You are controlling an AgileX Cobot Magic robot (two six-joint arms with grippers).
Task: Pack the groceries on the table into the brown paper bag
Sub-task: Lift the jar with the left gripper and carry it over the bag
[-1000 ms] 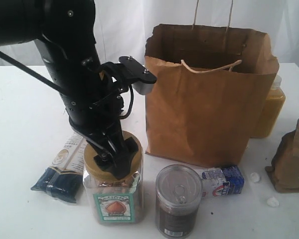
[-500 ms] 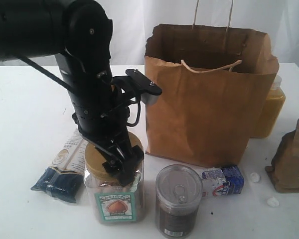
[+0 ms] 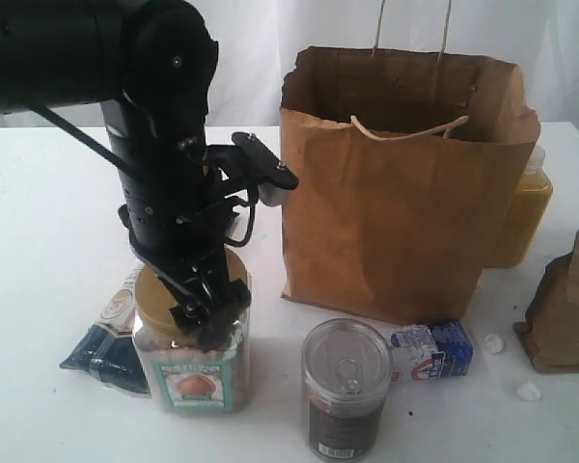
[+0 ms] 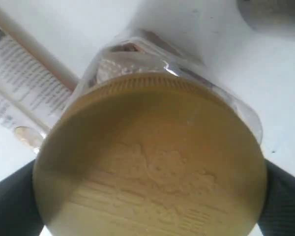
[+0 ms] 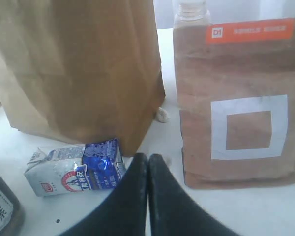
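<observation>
Left wrist view is filled by the jar [image 4: 152,147], its tan lid sitting between the spread fingers of the left pincer [image 3: 207,313]. The jaws are apart, and I cannot tell whether they press. The jar looks rigid, slick-walled, full and probably heavy, so grip squarely at the ridged lid rim. It stands on the tabletop [image 3: 39,222], and the paper bag [image 3: 396,212] is just beside the pincer.
</observation>
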